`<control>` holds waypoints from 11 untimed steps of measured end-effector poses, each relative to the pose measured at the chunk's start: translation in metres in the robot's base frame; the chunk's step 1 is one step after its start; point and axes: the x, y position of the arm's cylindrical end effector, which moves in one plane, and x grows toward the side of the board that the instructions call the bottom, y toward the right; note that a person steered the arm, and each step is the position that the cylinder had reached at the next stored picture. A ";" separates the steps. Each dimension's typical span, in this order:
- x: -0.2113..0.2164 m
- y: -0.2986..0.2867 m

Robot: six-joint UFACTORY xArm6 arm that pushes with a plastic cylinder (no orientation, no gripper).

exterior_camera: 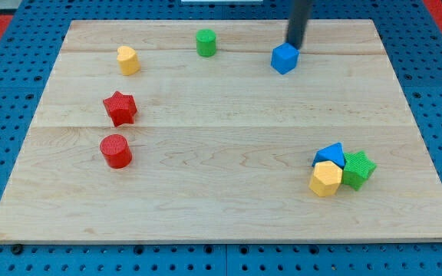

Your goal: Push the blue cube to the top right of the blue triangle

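Here my tip (292, 44) touches the blue cube (284, 58) near the board's top edge (221, 21); no claw shows.

Bright even overhead light, soft short shadows beside blocks, sharp focus, no glare

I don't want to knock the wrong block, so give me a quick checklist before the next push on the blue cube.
1. My tip right behind the blue cube, at its upper right: ok.
2. Actual contact: cannot tell.
3. Cube already top right of the blue triangle: not ok, far above it.
4. Board between cube and triangle free of blocks: ok.
5. Green star and yellow block crowd the triangle: not ok.
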 end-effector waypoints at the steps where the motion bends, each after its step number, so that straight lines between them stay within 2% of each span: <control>1: 0.016 -0.035; 2: 0.030 -0.018; 4: 0.040 0.057; 6: 0.135 0.063; 9: 0.158 0.126; 11: 0.214 0.093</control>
